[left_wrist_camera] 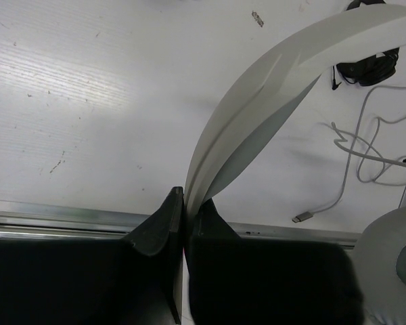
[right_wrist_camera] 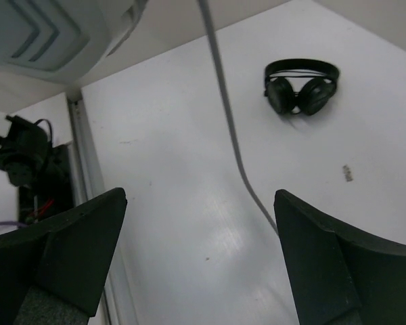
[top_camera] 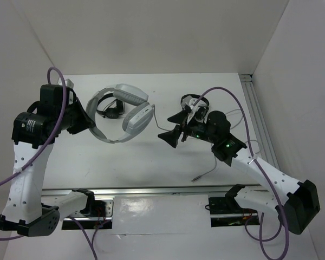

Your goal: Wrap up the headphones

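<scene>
The light grey headphones (top_camera: 127, 112) hang lifted above the table at centre left. My left gripper (top_camera: 90, 122) is shut on their wide headband (left_wrist_camera: 271, 101), which rises from between the fingers in the left wrist view; one padded earcup (left_wrist_camera: 392, 264) shows at lower right. My right gripper (top_camera: 172, 134) is open and empty, just right of the headphones. The thin grey cable (right_wrist_camera: 227, 115) drops from the earcup (right_wrist_camera: 47, 34) between the open fingers without touching them. The cable trails over the table (left_wrist_camera: 352, 156) to its plug (top_camera: 195, 178).
A small black headphone (top_camera: 111, 109) lies on the table behind the grey ones, also in the right wrist view (right_wrist_camera: 301, 88). A second black one (top_camera: 195, 104) lies behind my right gripper. A metal rail (top_camera: 151, 189) runs along the near edge.
</scene>
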